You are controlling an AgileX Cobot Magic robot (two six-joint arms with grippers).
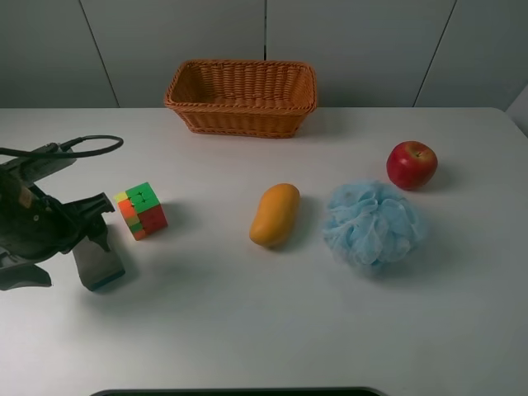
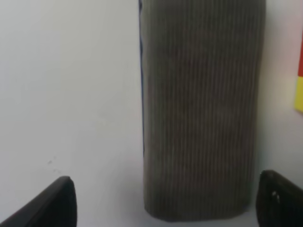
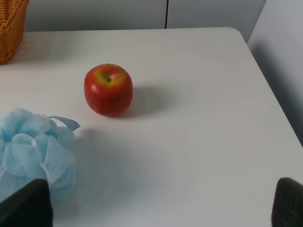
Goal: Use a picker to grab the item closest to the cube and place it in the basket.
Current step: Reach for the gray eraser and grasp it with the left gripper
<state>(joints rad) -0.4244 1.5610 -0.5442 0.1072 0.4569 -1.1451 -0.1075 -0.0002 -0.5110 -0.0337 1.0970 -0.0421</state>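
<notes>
L gripper has jaws spread wide, empty. I've got the grey ribbed block right under it, near end btwn the fingertips on wrist cam, cube just beside. Mango, blue loofah and apple sit well off right, basket at back; R gripper spread wide too.

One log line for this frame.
left hand: open, at grey ribbed block near cube | right hand: open, facing apple | basket: empty

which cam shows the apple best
The right wrist view: the apple sits large and unblocked, stem dimple visible. The exterior high view shows it whole but small. The left wrist view does not show it.
</notes>
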